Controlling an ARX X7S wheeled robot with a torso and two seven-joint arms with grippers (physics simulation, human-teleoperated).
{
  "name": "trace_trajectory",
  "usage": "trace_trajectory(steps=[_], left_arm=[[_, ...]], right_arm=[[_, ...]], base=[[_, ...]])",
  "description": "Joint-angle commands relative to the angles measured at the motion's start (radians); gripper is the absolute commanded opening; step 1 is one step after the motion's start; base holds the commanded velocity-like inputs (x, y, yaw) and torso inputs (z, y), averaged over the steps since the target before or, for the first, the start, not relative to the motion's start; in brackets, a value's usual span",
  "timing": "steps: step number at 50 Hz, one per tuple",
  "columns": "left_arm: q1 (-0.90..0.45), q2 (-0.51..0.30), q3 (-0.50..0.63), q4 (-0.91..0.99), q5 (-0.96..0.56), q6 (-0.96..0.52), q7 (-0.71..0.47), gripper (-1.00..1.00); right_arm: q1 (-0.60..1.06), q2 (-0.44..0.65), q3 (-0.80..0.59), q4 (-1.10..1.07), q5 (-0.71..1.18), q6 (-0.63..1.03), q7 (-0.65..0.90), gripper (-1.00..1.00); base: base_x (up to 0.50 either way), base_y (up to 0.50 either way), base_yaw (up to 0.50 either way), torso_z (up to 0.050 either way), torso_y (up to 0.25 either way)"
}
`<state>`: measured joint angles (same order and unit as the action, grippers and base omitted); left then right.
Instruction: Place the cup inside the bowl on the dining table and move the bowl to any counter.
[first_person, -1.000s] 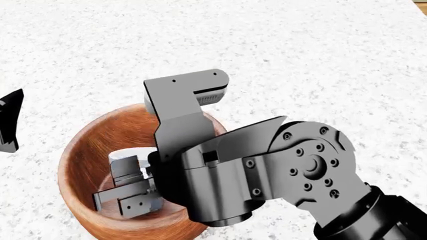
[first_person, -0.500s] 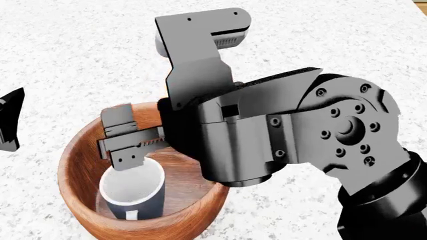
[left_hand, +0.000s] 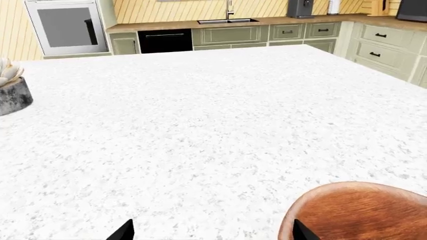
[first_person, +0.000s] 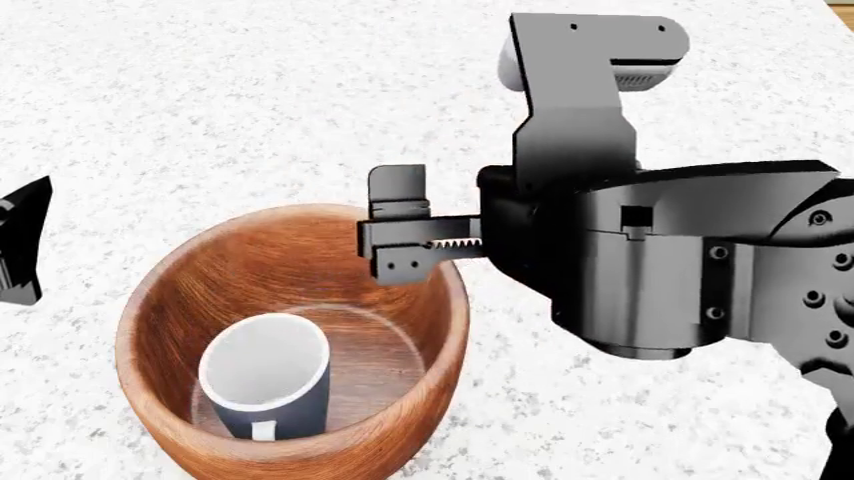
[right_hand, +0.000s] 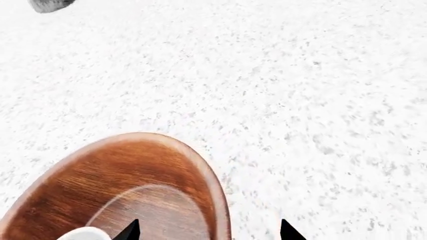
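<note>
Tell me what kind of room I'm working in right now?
Most likely a home kitchen: beyond the white speckled dining table run green cabinets under a wooden counter with a sink and faucet, plus an oven.

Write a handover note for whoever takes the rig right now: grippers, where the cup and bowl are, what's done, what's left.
Right gripper: open and empty, raised over the far rim of the bowl.
Left gripper: open and empty, low over the dining table beside the bowl; only its fingertips show.
Cup: inside the bowl, mouth up and tilted, handle towards the robot.
Bowl: on the dining table, near the robot's edge of it.
Done: cup is in the bowl.
Left: grip the bowl and carry it to a counter, seen across the room with its sink in the left wrist view.
</note>
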<state>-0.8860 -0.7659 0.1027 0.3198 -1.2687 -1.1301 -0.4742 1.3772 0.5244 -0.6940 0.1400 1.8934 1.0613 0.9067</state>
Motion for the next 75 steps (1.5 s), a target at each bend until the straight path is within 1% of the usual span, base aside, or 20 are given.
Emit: trace_trajectory(steps=[1, 2, 7, 12, 18, 24, 30, 38, 57, 58, 75], left_arm=[[0.012, -0.004, -0.003, 0.008, -0.008, 0.005, -0.004, 1.0], [0.005, 0.006, 0.004, 0.006, -0.003, 0.005, -0.011, 1.0], [0.009, -0.017, -0.011, 0.007, -0.018, 0.003, -0.001, 1.0], [0.01, -0.01, -0.004, 0.005, -0.012, 0.006, -0.005, 1.0], [0.015, -0.002, -0.001, 0.004, -0.006, 0.016, -0.008, 1.0], [0.024, -0.004, 0.001, 0.006, -0.006, 0.018, -0.009, 1.0], [0.037, -0.029, -0.017, 0.007, -0.016, 0.023, 0.008, 1.0], [0.027, -0.011, 0.003, 0.004, -0.006, 0.024, 0.0, 1.0], [0.038, -0.01, 0.008, 0.003, -0.003, 0.036, 0.002, 1.0], [0.039, -0.01, 0.008, 0.003, -0.003, 0.037, 0.002, 1.0], [0.032, -0.01, 0.015, 0.0, -0.007, 0.039, 0.005, 1.0]], right_arm=[[-0.075, 0.001, 0.004, 0.061, -0.016, -0.047, -0.053, 1.0], [-0.074, -0.011, -0.001, 0.08, -0.027, -0.051, -0.07, 1.0], [-0.068, -0.046, -0.019, 0.145, -0.066, -0.058, -0.137, 1.0], [-0.063, -0.088, -0.046, 0.22, -0.123, -0.071, -0.22, 1.0], [-0.078, -0.106, -0.063, 0.256, -0.161, -0.091, -0.267, 1.0], [-0.104, -0.117, -0.065, 0.263, -0.172, -0.115, -0.283, 1.0], [-0.123, -0.112, -0.071, 0.261, -0.181, -0.122, -0.289, 1.0], [-0.144, -0.099, -0.075, 0.237, -0.171, -0.116, -0.265, 1.0], [-0.126, -0.101, -0.102, 0.227, -0.19, -0.091, -0.28, 1.0], [-0.126, -0.102, -0.103, 0.226, -0.19, -0.092, -0.282, -1.0], [-0.133, -0.101, -0.085, 0.228, -0.201, -0.136, -0.279, -1.0]], base=[[0.0, 0.0, 0.0, 0.0, 0.0], [0.0, 0.0, 0.0, 0.0, 0.0], [0.0, 0.0, 0.0, 0.0, 0.0], [0.0, 0.0, 0.0, 0.0, 0.0], [0.0, 0.0, 0.0, 0.0, 0.0], [0.0, 0.0, 0.0, 0.0, 0.0], [0.0, 0.0, 0.0, 0.0, 0.0], [0.0, 0.0, 0.0, 0.0, 0.0], [0.0, 0.0, 0.0, 0.0, 0.0], [0.0, 0.0, 0.0, 0.0, 0.0], [0.0, 0.0, 0.0, 0.0, 0.0]])
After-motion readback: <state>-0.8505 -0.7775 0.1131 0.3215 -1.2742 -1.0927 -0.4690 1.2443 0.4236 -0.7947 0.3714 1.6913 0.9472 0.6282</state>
